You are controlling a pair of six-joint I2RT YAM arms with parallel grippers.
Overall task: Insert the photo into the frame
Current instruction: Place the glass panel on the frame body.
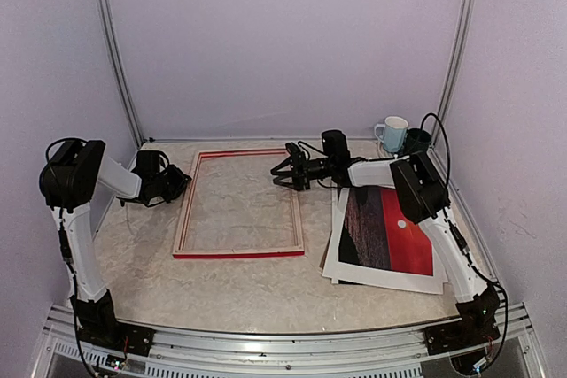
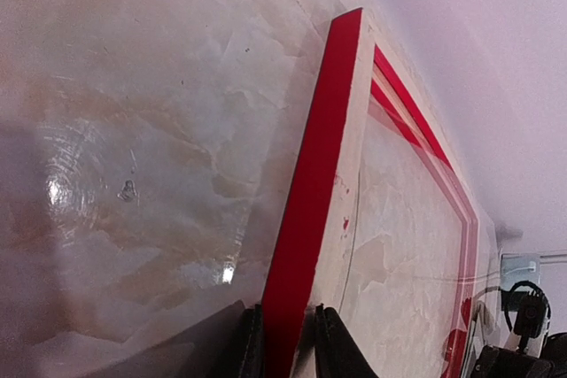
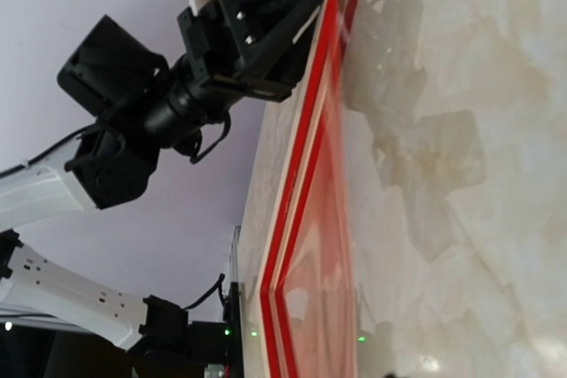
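The frame [image 1: 239, 254], thin, red and pale wood, lies flat on the marble table left of centre. My left gripper [image 1: 174, 185] is shut on its left rail. In the left wrist view the black fingers [image 2: 252, 343] press both sides of the red rail [image 2: 319, 174]. My right gripper [image 1: 283, 171] hovers at the frame's far right corner with its jaws spread and nothing between them. The right wrist view shows the frame [image 3: 306, 157] edge-on with the left gripper [image 3: 310, 6] on its far rail. The photo [image 1: 390, 232], a red sunset print, lies face up on the right under the right arm.
A white mug [image 1: 392, 135] and a dark green mug [image 1: 416, 140] stand at the back right corner. Purple walls close in the table on three sides. Both arm bases sit at the near edge.
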